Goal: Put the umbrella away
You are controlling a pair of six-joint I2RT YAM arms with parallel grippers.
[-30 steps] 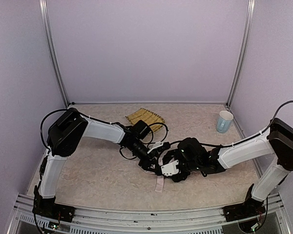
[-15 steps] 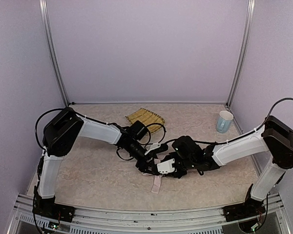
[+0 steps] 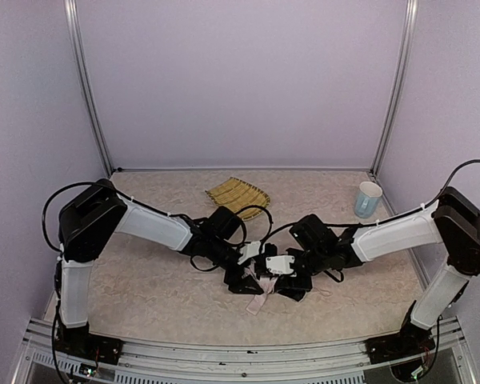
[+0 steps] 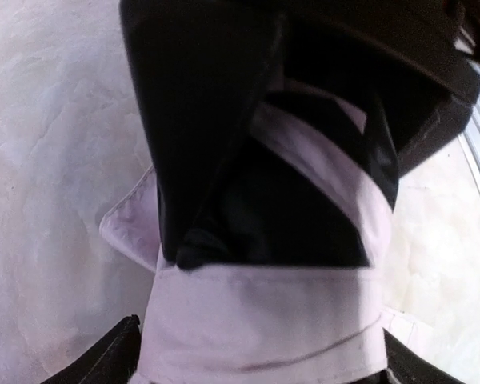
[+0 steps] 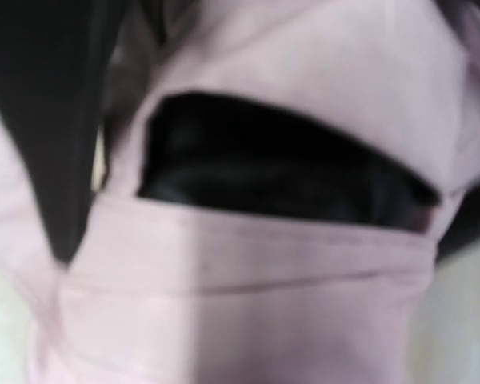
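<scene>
Both arms now tucked lower over umbrella [image 3: 258,302], mid-bench, 6 o'clock of bamboo tray [image 3: 237,194]. Left gripper [image 3: 240,276] & right gripper [image 3: 292,282] buried in fabric, left mostly open, right open/closed can't tell. Prob. mid-fold.

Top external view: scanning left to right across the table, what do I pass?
The left arm's black elbow → umbrella → cup → right arm's black elbow. The woven tray overlaps the umbrella's span, so it is left out.
</scene>
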